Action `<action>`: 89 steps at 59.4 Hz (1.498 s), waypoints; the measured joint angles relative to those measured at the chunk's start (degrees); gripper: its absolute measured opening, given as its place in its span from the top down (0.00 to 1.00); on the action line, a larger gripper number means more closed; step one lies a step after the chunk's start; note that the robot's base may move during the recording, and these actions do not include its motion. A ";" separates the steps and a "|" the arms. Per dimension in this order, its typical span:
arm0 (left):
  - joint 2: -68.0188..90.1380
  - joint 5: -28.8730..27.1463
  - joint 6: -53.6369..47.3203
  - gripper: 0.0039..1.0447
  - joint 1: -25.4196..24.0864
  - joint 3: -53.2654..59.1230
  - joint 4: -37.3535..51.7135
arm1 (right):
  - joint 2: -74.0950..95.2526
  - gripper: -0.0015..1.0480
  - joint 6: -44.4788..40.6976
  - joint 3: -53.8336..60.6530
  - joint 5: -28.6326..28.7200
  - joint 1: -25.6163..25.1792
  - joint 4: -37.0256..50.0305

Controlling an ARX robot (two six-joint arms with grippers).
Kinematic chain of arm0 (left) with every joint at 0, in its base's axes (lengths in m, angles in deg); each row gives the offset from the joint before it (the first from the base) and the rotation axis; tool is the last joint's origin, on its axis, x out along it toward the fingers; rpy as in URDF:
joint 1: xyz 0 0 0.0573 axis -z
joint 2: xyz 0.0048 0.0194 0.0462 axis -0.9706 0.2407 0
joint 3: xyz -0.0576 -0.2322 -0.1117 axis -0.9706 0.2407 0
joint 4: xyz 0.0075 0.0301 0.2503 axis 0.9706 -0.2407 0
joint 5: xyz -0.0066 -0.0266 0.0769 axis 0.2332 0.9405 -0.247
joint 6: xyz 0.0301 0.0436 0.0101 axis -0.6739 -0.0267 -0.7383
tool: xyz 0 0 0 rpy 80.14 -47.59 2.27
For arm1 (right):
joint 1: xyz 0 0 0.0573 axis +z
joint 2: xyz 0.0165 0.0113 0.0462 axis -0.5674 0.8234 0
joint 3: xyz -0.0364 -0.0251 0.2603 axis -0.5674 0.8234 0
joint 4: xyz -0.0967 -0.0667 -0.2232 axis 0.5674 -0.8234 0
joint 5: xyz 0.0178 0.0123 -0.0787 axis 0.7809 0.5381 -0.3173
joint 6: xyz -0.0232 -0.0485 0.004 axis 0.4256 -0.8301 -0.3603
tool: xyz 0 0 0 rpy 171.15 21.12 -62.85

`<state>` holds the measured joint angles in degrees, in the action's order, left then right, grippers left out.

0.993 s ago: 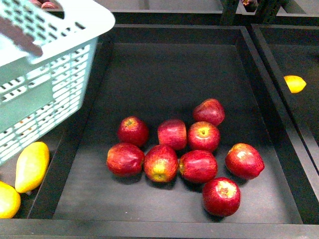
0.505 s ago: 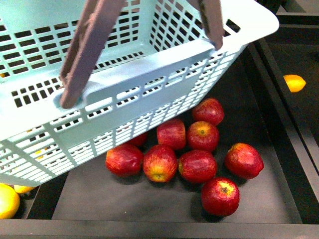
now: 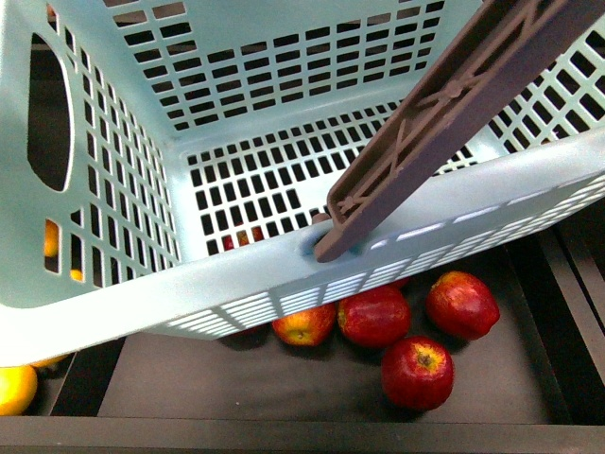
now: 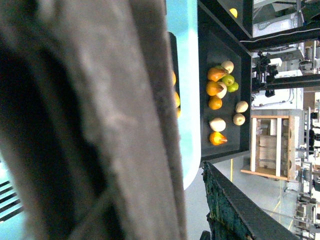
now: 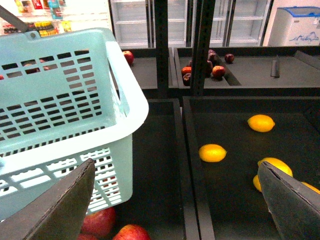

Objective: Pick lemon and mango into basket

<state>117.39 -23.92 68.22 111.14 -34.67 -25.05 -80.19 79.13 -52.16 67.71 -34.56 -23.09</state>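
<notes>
The teal basket (image 3: 284,142) hangs tilted and close, filling most of the front view, with its brown handle (image 3: 444,123) slanting across it. My left gripper (image 4: 170,200) is shut on that handle (image 4: 100,125), which blurs out most of the left wrist view. The mango is almost hidden under the basket's rim; only a sliver (image 3: 45,360) shows. Several lemons (image 5: 212,152) (image 5: 261,123) (image 5: 272,167) lie in the dark bin right of the basket (image 5: 60,115). My right gripper (image 5: 177,210) is open above the bin divider, holding nothing.
Red apples (image 3: 419,372) lie in the black bin under the basket. A yellow fruit (image 3: 14,388) sits at the front left. A far bin holds pears and oranges (image 4: 220,95). Black dividers (image 5: 187,165) separate the bins; more apples (image 5: 215,70) lie on a rear shelf.
The basket has swung from the upper left across to the right and nearer the camera. It now covers several apples, most of the mango and the lemon at the right.
</notes>
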 joint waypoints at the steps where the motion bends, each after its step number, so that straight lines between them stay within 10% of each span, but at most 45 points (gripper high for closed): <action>1: 0.00 -0.02 0.00 0.74 -0.02 0.00 0.00 | 0.00 0.08 0.00 0.00 0.00 0.00 0.00; 28: 0.00 0.02 -0.22 0.74 -0.33 0.09 0.00 | 0.00 0.08 0.00 0.00 0.00 0.00 0.00; 33: 0.00 0.00 -0.26 0.74 -0.31 0.11 0.00 | 6.21 0.08 5.75 -3.85 -8.79 0.35 -9.44; 53: -0.07 -0.39 -0.50 0.74 -0.37 0.20 0.00 | 65.79 0.08 23.52 -19.08 -3.76 -29.00 16.68; 89: -0.07 -0.24 -0.44 0.74 -0.33 0.20 0.00 | 120.15 0.08 38.91 -47.89 -7.98 -34.29 19.28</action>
<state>117.33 -24.16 67.78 110.81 -34.47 -25.05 39.96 118.04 -100.05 59.73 -68.85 -3.81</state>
